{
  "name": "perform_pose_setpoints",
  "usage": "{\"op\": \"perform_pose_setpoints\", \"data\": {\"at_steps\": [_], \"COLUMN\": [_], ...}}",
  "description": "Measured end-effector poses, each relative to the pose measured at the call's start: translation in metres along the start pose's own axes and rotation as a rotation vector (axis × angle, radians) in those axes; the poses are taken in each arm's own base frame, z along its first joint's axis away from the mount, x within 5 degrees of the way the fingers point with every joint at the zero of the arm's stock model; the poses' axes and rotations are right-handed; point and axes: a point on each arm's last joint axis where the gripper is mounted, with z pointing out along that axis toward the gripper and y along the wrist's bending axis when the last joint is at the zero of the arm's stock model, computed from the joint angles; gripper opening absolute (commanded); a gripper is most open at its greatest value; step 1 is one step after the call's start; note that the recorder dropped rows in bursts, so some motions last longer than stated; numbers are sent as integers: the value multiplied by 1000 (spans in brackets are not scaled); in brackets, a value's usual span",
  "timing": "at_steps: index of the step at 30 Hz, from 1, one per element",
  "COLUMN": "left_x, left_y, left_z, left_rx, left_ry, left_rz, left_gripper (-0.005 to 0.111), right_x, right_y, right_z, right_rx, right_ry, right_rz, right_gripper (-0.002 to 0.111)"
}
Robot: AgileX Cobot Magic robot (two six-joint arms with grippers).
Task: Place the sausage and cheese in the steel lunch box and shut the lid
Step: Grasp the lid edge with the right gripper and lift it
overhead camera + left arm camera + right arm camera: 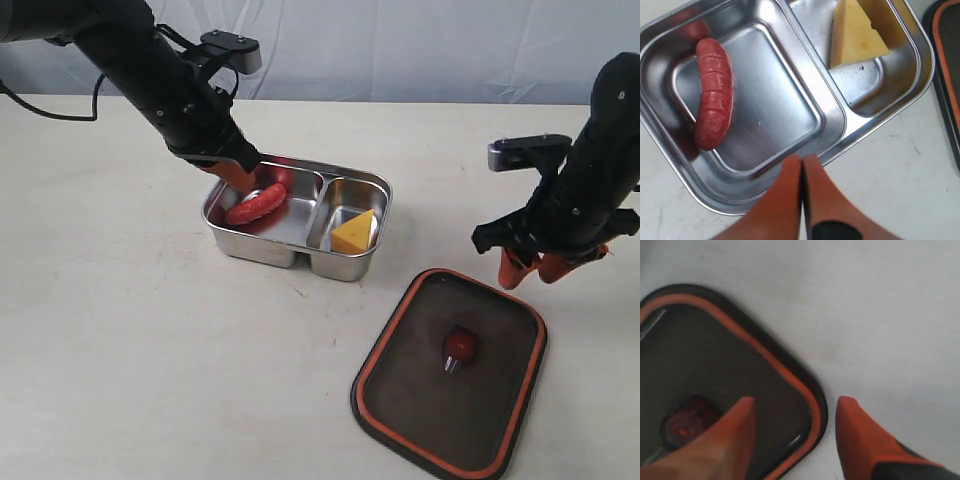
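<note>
A glossy red sausage point(256, 203) lies in the larger compartment of the steel lunch box point(345, 270), with the yellow cheese point(354, 233) wedge in the smaller one. The left gripper point(240, 178) hangs over the larger compartment's edge, its orange fingers pressed together and empty. The dark lid point(420, 400) lies flat on the pale table point(150, 350) near the box. The right gripper point(530, 270) hovers spread apart over the lid's rim, holding nothing.
</note>
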Motion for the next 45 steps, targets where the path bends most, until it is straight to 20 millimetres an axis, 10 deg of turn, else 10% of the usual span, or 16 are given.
{"op": "perform_pose_setpoints", "data": {"at_steps": [12, 20, 31, 45], "left_x": [3, 3, 2, 7], "left_y": [-3, -3, -6, 1], "left_z": [-2, -2, -4, -30], "left_rx": [24, 25, 91, 305], "left_ry": [30, 31, 9, -61], "left_rz": [2, 2, -33, -152], "left_gripper": [0, 0, 0, 4], "right_x": [1, 1, 3, 19], "right_y": [-3, -7, -9, -8], "right_z": [47, 50, 49, -24], "right_rx": [-19, 3, 24, 92], "right_ry": [148, 159, 183, 121], "right_rz": [2, -27, -46, -120], "right_gripper": [48, 0, -1, -1]}}
